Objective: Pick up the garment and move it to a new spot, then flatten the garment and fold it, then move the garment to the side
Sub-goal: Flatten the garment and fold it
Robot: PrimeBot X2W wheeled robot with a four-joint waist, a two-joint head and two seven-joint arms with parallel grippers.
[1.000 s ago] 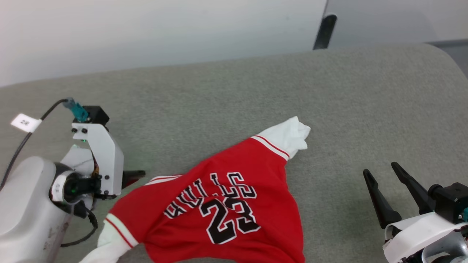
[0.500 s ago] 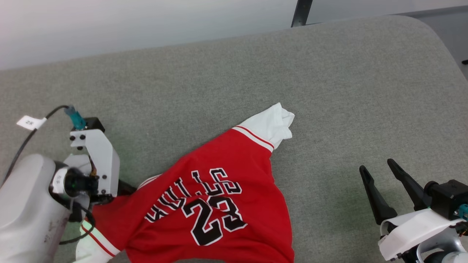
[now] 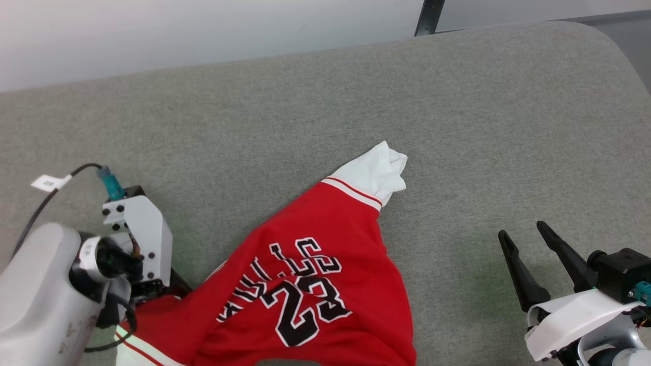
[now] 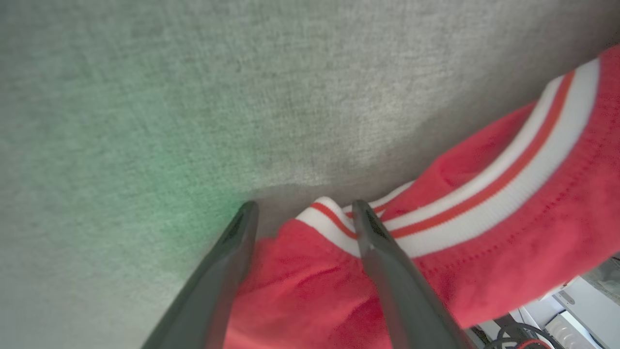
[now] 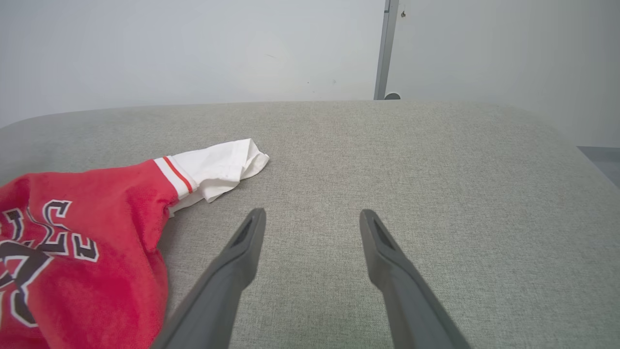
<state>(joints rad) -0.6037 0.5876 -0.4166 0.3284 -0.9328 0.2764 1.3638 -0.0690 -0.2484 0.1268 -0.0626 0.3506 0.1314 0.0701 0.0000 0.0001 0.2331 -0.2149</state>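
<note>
We count one garment [image 3: 315,284], a red jersey with a black-and-white 23, lying crumpled on one grey padded surface [image 3: 264,122]; two grippers, one at each side of the garment; and one dark post [image 3: 430,18] beyond the garment's far end, against a pale wall [image 3: 203,35]. One white sleeve [image 3: 379,173] sticks out from the garment's far end and lies on the padding; a second patch of white with red striping shows at the garment's near left corner.

The left gripper [image 4: 303,207] is at the garment's left edge with its two fingers spread wide; in the left wrist view a fold of red cloth edged with striped trim [image 4: 484,194] lies between them; one finger crosses over that trim; the cloth is not pinched, and we cannot tell whether the fingers press on it. The right gripper [image 3: 523,230] stands well apart from the garment on its right side; its fingers are likewise spread wide, holding nothing, with bare padding between them.
</note>
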